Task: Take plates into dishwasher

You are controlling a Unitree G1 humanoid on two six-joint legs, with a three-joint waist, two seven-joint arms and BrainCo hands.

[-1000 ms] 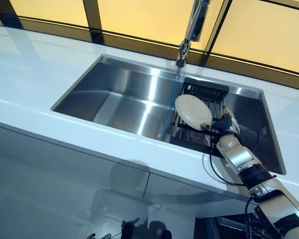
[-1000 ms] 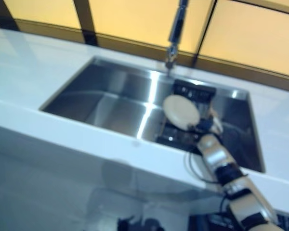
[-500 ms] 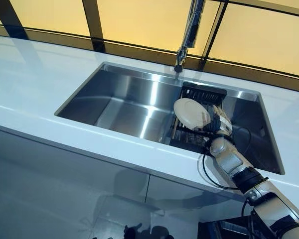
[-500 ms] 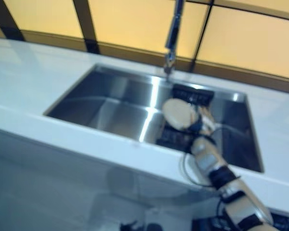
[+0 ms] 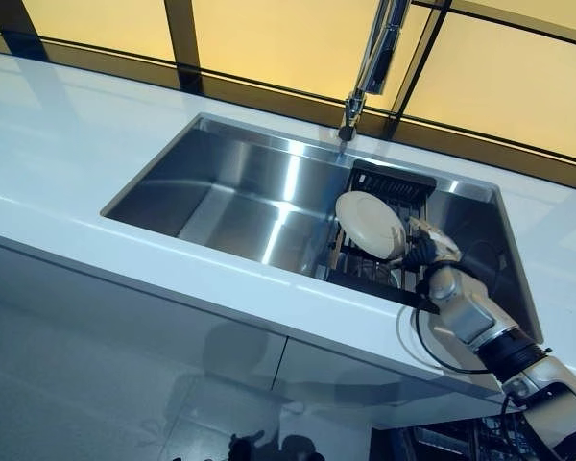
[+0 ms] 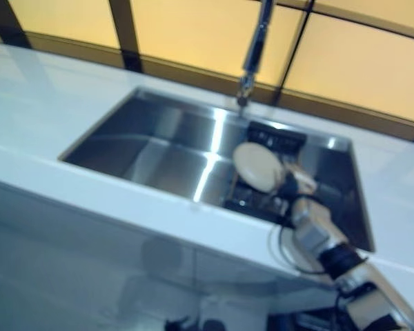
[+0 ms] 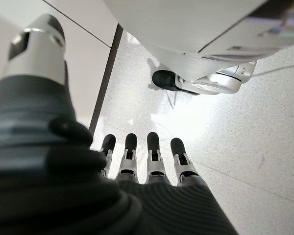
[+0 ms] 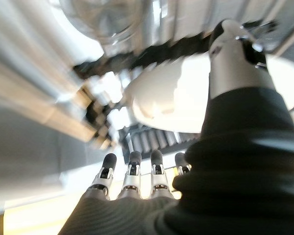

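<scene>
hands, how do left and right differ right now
The right hand reaches into the sink beside the plate on the rack; the left hand hangs over the floor, near nothing. The plate shows past the right thumb; the left has only floor and the robot's own base. Both have straight fingers.

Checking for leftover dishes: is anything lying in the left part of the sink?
No, the sink shows bare steel there; the plate stands on the rack at its right.

The sink [image 5: 230,192] is set into the table [image 5: 67,182]; the rack [image 5: 389,187] with the plate [image 5: 370,224] is placed just right of its middle, below the faucet [image 5: 365,77].
</scene>
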